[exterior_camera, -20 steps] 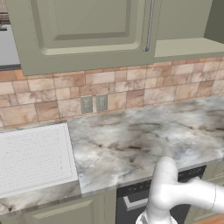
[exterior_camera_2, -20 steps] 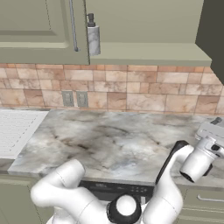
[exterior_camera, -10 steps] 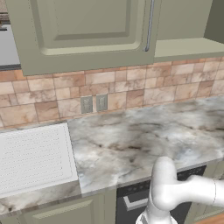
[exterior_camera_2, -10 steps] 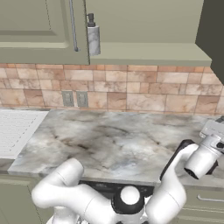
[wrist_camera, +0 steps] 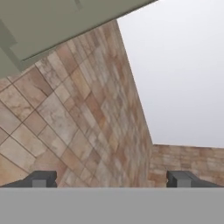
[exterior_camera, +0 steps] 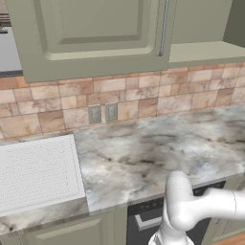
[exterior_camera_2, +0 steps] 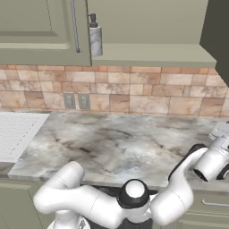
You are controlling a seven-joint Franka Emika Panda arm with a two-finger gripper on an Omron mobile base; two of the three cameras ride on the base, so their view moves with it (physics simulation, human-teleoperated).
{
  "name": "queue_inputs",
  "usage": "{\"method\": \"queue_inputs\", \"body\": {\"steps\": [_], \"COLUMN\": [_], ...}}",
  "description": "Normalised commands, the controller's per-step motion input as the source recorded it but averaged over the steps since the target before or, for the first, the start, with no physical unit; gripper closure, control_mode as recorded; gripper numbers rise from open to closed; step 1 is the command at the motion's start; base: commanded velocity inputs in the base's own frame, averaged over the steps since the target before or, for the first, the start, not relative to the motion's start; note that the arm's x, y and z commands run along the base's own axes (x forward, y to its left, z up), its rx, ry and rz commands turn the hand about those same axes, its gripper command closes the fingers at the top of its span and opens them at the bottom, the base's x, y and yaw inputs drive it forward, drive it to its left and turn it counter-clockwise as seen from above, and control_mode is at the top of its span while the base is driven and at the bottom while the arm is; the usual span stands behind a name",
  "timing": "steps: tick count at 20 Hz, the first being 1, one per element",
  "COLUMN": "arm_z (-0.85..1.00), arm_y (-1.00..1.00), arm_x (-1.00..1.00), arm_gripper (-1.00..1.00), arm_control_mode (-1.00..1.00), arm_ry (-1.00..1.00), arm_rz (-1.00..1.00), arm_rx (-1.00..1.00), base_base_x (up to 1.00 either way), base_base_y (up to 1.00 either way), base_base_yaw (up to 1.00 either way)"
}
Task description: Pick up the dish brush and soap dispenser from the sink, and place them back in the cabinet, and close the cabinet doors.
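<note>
The soap dispenser [exterior_camera_2: 95, 38], a grey bottle with a black pump, stands on the cabinet's open shelf [exterior_camera_2: 147, 56] just right of the left cabinet door [exterior_camera_2: 40, 31] and its silver bar handle [exterior_camera_2: 75, 27]. The right cabinet door [exterior_camera_2: 219, 31] stands swung out at the frame's edge. The sink's ribbed drainboard [exterior_camera: 33, 172] lies at the left; its basin and the dish brush are out of view. My gripper [wrist_camera: 112, 179] is open and holds nothing, its fingertips [wrist_camera: 41, 179] wide apart. It points at the tiled wall, and the hand [exterior_camera_2: 210, 163] sits low at the far right, off the counter's front edge.
A marble counter [exterior_camera: 158, 153] runs between the drainboard and my arm [exterior_camera: 191, 210]. Two wall outlets [exterior_camera: 103, 114] sit in the tiled backsplash. A dark appliance front [exterior_camera: 143, 222] lies below the counter edge. Green base cabinets [exterior_camera_2: 210, 210] are under the counter.
The arm has swung a little further right, carrying the hand toward the right edge of the right base view. The gripper stays open and the soap dispenser has not moved.
</note>
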Motion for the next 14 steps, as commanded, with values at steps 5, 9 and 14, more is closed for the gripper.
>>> {"method": "queue_inputs", "body": {"steps": [5,9,14], "arm_z": [0.00,0.00,-0.01], "arm_y": [-0.22,-0.20,-0.18], "arm_x": [0.02,0.01,0.00], "arm_gripper": [-1.00,-1.00,-1.00], "arm_control_mode": [-1.00,-1.00,-1.00], "arm_ry": [0.00,0.00,0.00], "arm_rz": [0.00,0.00,0.00], "arm_rx": [0.00,0.00,0.00], "base_base_x": [0.00,0.00,0.00], "base_base_y": [0.00,0.00,0.00], "base_base_yaw": [0.00,0.00,0.00]}}
